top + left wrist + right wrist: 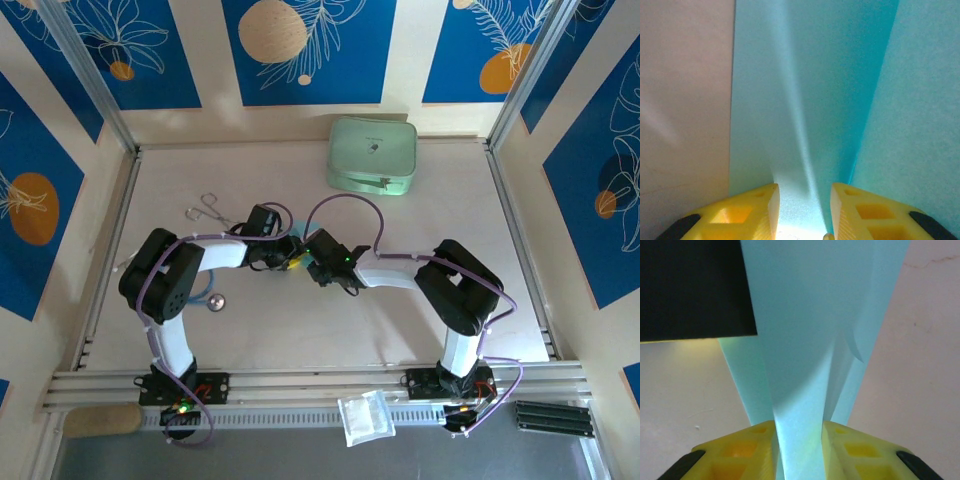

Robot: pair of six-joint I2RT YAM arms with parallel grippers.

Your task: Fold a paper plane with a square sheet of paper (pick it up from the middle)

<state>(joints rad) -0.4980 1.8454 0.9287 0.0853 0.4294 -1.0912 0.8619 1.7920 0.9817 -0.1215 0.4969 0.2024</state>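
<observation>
In the left wrist view the left end effector [804, 212] stands partly open. Its fingers are apart over the sky-blue sheet [815, 100], which runs from 6 toward 12 o'clock, with bare bench [685, 100] at 9 o'clock. It seems to grip nothing. In the right wrist view the right end effector [799, 450] is partly open around a raised fold of the sheet, which also points to 12 o'clock. I judge both arms equally near, facing each other at the middle of the sheet.
</observation>
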